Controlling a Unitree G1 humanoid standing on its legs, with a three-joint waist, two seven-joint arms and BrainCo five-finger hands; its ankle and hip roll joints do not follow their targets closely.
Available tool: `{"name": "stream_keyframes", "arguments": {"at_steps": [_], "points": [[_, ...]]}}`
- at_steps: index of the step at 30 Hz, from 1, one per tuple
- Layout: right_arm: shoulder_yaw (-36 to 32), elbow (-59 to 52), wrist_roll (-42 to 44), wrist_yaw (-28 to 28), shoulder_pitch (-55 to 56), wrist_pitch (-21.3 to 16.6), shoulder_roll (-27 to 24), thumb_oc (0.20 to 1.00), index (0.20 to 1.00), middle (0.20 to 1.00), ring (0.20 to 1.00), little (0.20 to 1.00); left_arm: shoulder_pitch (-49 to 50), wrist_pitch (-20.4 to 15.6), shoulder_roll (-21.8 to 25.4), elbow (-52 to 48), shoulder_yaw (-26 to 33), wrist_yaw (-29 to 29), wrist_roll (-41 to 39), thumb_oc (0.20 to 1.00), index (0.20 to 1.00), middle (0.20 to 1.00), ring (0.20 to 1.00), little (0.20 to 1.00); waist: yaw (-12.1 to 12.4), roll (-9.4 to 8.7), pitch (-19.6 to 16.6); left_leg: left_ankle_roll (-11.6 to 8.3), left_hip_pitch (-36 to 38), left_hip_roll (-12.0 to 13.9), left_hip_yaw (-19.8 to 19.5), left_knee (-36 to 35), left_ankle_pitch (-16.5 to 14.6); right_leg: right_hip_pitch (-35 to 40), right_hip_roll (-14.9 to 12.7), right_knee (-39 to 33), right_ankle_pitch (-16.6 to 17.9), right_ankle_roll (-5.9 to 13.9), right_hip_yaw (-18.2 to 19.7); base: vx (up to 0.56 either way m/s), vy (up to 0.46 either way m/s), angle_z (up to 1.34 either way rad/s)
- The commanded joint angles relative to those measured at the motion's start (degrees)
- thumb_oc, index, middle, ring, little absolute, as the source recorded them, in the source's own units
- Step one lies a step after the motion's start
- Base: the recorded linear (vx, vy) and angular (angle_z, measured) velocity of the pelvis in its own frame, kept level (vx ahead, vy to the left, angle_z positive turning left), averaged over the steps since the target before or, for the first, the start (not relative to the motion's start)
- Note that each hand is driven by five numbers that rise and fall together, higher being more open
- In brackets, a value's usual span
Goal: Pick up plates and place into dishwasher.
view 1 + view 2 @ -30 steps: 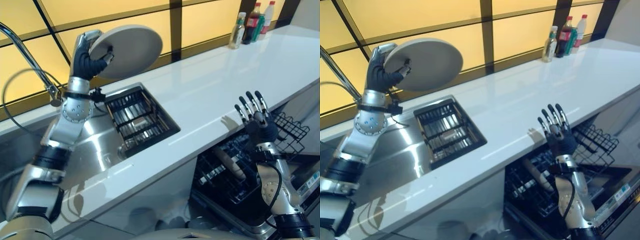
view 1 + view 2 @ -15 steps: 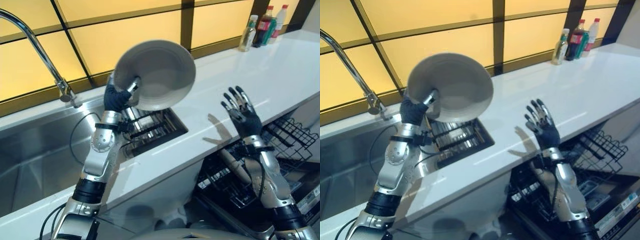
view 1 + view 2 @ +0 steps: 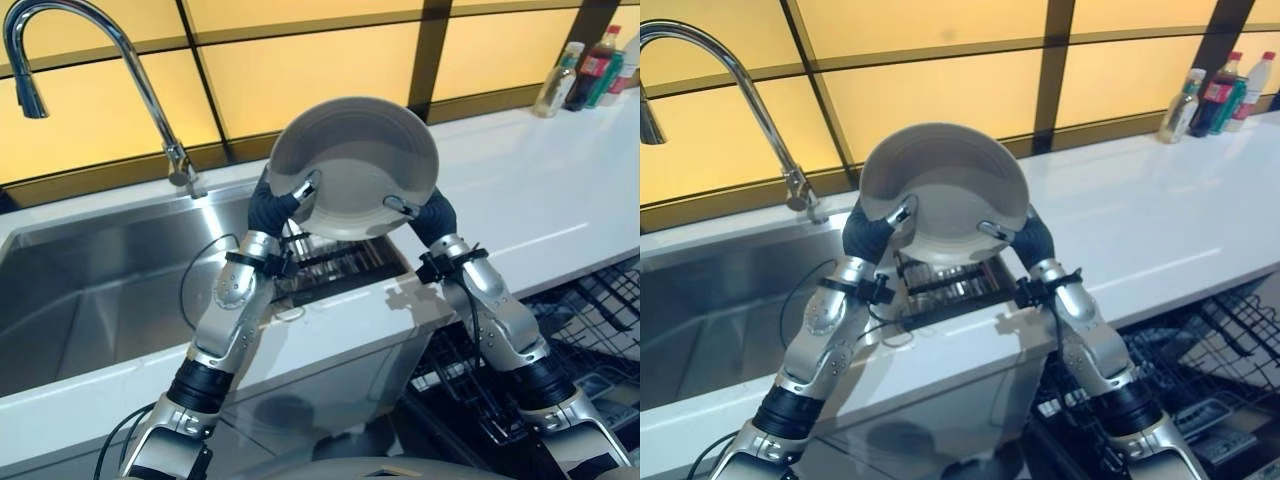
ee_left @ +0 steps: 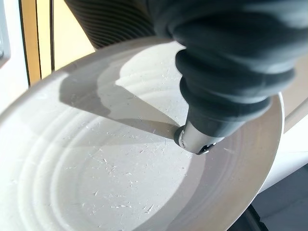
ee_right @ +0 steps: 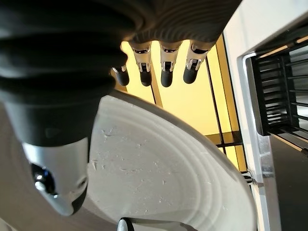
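Handover is best done with the plate [image 3: 352, 165] kept tilted up above the sink rack [image 3: 335, 270]: the left hand [image 3: 272, 205] clasps one rim, the right hand [image 3: 430, 215] is still open around the other; the dishwasher rack [image 3: 590, 330] is below right.

The round pale grey plate [image 3: 360, 160] hides the fingers of the left hand [image 3: 272, 207] and the right hand [image 3: 432, 215] behind it; it also covers part of the black wire rack [image 3: 340, 268] in the sink; the dark dishwasher basket [image 3: 590, 320] is cut off by the edge.
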Motion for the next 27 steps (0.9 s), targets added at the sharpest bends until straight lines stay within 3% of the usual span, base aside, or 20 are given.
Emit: {"name": "stream_keyframes", "arguments": {"at_steps": [1, 4, 6, 7, 18, 25, 26, 27], "points": [[-3.3, -2.3, 0.2, 0.1, -4.1, -1.6, 2.8, 1.000, 1.000, 1.000, 1.000, 1.000, -2.9, -1.0, 1.9, -2.4, -1.3, -1.3, 0.0, 0.200, 0.200, 0.200, 0.200, 0.200, 0.0, -3.46, -1.5, 3.01, -4.1, -2.3, -2.8, 8.2, -7.9, -3.4, -3.5, 1.5, 1.5, 5.70, -0.6, 0.04, -0.016, 0.03], [-3.5, -3.5, -0.2, 1.6, -3.8, -1.0, 2.8, 1.000, 1.000, 1.000, 1.000, 1.000, -2.5, -0.4, 1.6, -2.4, -1.6, -1.4, 0.2, 0.200, 0.200, 0.200, 0.200, 0.200, -0.1, -3.60, -1.5, 3.16, -4.2, -2.4, -2.7, 8.6, -8.1, -3.6, -3.5, 1.7, 1.5, 5.73, -0.4, 0.01, -0.005, 0.01], [-3.3, -4.1, -0.8, 3.2, -3.8, -0.3, 2.6, 0.313, 0.313, 0.313, 0.313, 0.313, -2.5, -0.4, 1.3, -1.9, -1.9, -1.6, 0.2, 0.200, 0.200, 0.200, 0.200, 0.200, -0.3, -3.68, -1.4, 3.29, -4.3, -2.4, -2.6, 8.8, -8.3, -3.7, -3.5, 2.0, 1.4, 5.73, -0.2, 0.00, 0.000, 0.00], [-3.1, -4.3, -1.4, 4.2, -3.8, -0.2, 2.4, 0.200, 0.200, 0.200, 0.200, 0.200, -2.5, -0.2, 1.2, -1.8, -2.1, -1.6, 0.3, 0.200, 0.200, 0.200, 0.200, 0.200, -0.3, -3.73, -1.3, 3.36, -4.3, -2.4, -2.5, 8.9, -8.3, -3.8, -3.5, 2.1, 1.4, 5.73, -0.1, 0.00, 0.000, 0.00], [-3.5, -4.6, 0.6, 8.3, -1.9, -1.6, 2.3, 0.200, 0.200, 0.200, 0.200, 0.200, -2.0, 1.0, 0.4, -0.8, -2.6, -3.5, -3.2, 0.200, 0.200, 0.200, 0.200, 0.200, -0.7, -3.66, -1.4, 3.40, -3.8, -2.2, -2.1, 8.9, -8.4, -3.5, -3.3, 2.1, 1.4, 5.59, 0.1, 0.00, 0.000, 0.00], [-5.6, -2.6, 2.1, 7.4, 0.7, -4.8, 2.7, 0.200, 0.200, 0.200, 0.200, 0.200, -2.4, 1.5, -0.8, 1.4, -3.7, -3.4, -4.1, 0.209, 0.209, 0.209, 0.209, 0.209, -1.7, -3.62, -1.3, 3.82, -3.5, -2.3, -1.3, 9.1, -8.8, -4.1, -3.3, 2.6, 1.6, 5.80, 0.7, -0.06, 0.017, 0.00], [-6.1, -2.4, 1.9, 6.8, 1.2, -5.4, 2.7, 0.200, 0.200, 0.200, 0.200, 0.200, -2.3, 1.3, -0.8, 1.6, -3.8, -3.5, -4.5, 0.837, 0.837, 0.837, 0.837, 0.837, -1.9, -3.62, -1.3, 3.91, -3.5, -2.3, -1.0, 9.3, -8.9, -4.2, -3.3, 2.7, 1.7, 5.85, 0.8, -0.09, 0.033, -0.02], [-7.0, -2.3, 1.4, 6.1, 1.9, -6.2, 2.6, 0.200, 0.200, 0.200, 0.200, 0.200, -2.0, 1.5, -0.8, 1.4, -3.4, -3.8, -5.3, 1.000, 1.000, 1.000, 1.000, 1.000, -2.3, -3.59, -1.2, 4.04, -3.4, -2.3, -0.6, 9.5, -9.2, -4.4, -3.3, 2.7, 1.9, 5.90, 1.2, -0.10, 0.039, -0.03]]}}
